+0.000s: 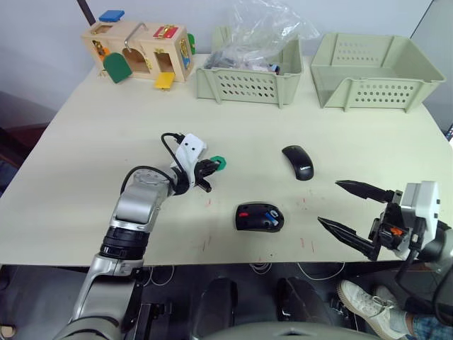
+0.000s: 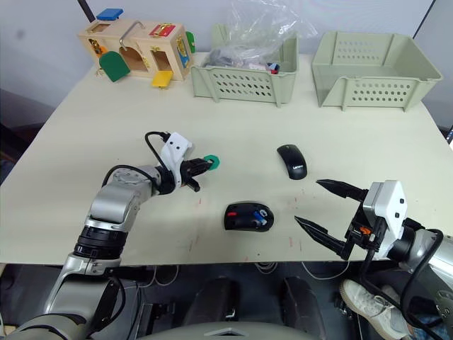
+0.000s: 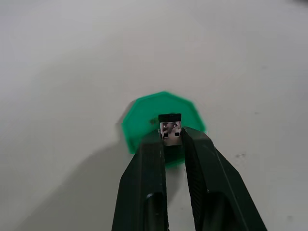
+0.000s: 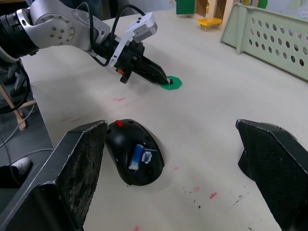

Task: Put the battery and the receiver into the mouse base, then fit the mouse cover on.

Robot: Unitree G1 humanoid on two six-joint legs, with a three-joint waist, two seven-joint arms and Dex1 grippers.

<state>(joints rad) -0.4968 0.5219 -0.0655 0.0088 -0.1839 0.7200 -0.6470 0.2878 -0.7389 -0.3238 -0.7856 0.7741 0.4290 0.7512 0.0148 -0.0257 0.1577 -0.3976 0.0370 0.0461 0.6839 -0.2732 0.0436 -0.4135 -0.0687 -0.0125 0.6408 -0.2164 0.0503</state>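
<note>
- The right gripper (image 1: 342,205) hovers at the near right edge of the table (image 1: 85,177), its two black fingers spread wide apart with nothing between them.
- The mouse base (image 1: 259,217) lies open-side up near the front edge, just left of that gripper; a red patch shows in its hollow, and the blue battery (image 4: 137,156) already sits in the hollow.
- The left gripper (image 3: 172,139) sits to the left of the base and a little farther back, fingers pinched together on the receiver (image 3: 170,126), a small plug with a black cap and a silver metal end.
- The receiver is held over a flat green disc (image 1: 219,163) that lies on the table; whether the two touch cannot be told.
- The mouse cover (image 1: 297,161), a glossy black shell with white lettering, rests on the table beyond the base and to its right, well apart from both grippers.
- Along the far edge stand a wooden latch box (image 1: 138,51) at the left, a pale green basket (image 1: 248,83) holding a clear plastic bag in the middle, and a second pale green basket (image 1: 371,88) at the right.
</note>
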